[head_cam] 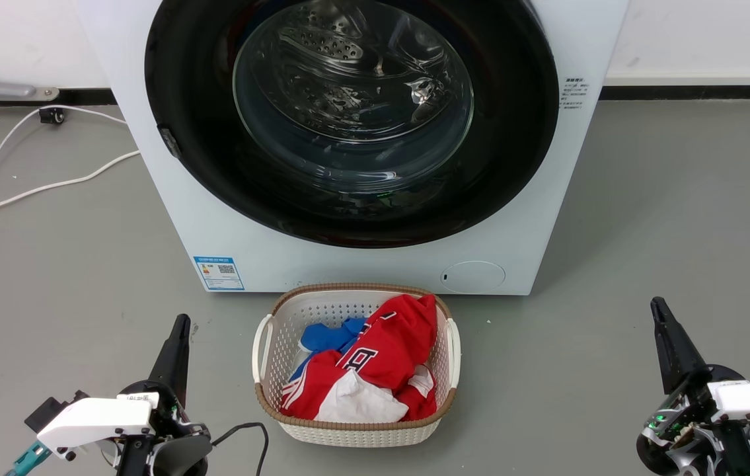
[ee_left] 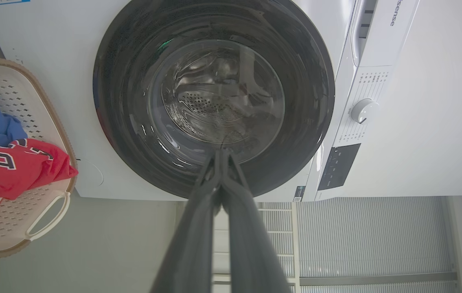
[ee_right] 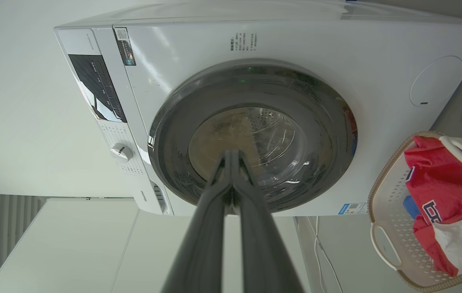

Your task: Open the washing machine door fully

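The washing machine door (head_cam: pixel 216 152) is a large glossy black disc with a clear glass bowl centre, lying flat against the white machine front. It also faces me in the left wrist view as the door (ee_left: pixel 125 122) and in the right wrist view as the door (ee_right: pixel 328 134). My left gripper (head_cam: pixel 181 322) hovers low at the lower left, fingers pressed together, holding nothing. My right gripper (head_cam: pixel 657 304) sits at the lower right, also shut and empty. Both are well short of the machine. Each wrist view shows its own gripper shut: left gripper (ee_left: pixel 222 151), right gripper (ee_right: pixel 231 152).
A white laundry basket (head_cam: pixel 269 357) with red, blue and white clothes stands on the grey floor right before the machine, between my grippers. A white cable (head_cam: pixel 31 188) trails on the floor at left. A small round white flap (head_cam: pixel 474 276) sits low on the machine.
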Motion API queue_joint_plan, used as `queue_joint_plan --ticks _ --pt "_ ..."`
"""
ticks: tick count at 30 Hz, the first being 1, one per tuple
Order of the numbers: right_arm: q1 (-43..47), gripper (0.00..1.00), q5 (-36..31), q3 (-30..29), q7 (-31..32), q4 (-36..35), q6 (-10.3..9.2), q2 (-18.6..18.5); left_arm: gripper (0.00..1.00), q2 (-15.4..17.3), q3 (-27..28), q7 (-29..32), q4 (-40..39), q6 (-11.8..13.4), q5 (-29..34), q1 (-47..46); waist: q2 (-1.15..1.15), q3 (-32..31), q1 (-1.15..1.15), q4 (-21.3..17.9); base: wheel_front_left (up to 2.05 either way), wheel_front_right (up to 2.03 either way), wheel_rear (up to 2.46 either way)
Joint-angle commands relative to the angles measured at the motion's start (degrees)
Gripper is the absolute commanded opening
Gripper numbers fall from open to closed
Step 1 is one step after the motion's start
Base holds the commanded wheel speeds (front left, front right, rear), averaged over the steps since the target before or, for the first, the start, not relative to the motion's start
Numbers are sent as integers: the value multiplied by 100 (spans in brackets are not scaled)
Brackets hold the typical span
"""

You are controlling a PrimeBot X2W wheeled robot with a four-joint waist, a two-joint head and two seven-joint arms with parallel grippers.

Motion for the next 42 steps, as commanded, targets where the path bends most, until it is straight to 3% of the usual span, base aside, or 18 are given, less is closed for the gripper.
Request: queue_joint_plan --ticks 1,14,15,27,34,42 --pt "-64 0 -27 -7 21 5 0 17 0 -4 10 15 1 -9 -7 -47 0 0 0 0 0 0 0" --pt "-65 0 -35 -17 31 6 0 24 0 -4 7 15 1 -9 -8 -47 0 0 0 0 0 0 0" --pt "-1 100 -9 -10 6 0 0 7 100 0 2 0 0 0 0 0 0 0 0 0 0 0 0" --pt "235 100 -399 -57 -238 84 -4 26 100 -22 -33 -250 31 10 339 197 0 6 0 1 0 0 0" --pt "280 100 -1135 -118 -398 -138 -3 27 100 -19 -20 -413 -184 91 846 199 0 16 0 3 0 0 0" --pt "355 100 -2424 -101 -619 -565 -2 29 100 -16 -122 -638 -590 329 1958 228 0 38 0 7 0 0 0"
